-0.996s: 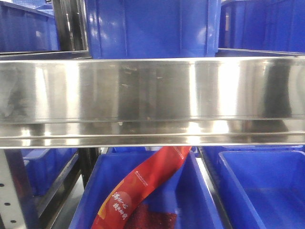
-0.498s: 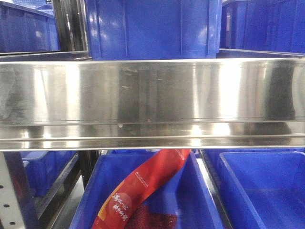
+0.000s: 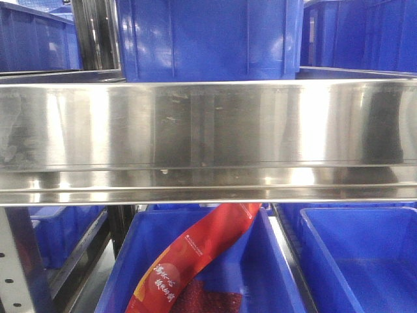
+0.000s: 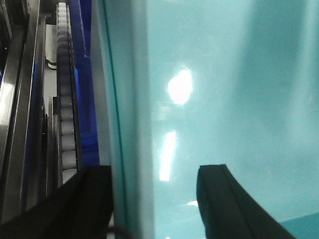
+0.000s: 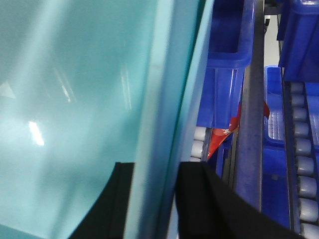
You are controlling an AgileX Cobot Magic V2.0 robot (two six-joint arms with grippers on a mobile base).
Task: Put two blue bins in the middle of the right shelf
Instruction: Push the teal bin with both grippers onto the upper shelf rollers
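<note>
Looking ahead, you see the shelf rail almost unmoved, so the approach has settled. Left gripper and right gripper each clamp the pale bin wall, not yet shelved.

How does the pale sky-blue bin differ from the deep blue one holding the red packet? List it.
The pale sky-blue plastic bin is lighter than the deep blue plastic bin. Its rim sits between the right gripper's jaws; the deep blue bin lies ungripped. Both are smooth-walled.
</note>
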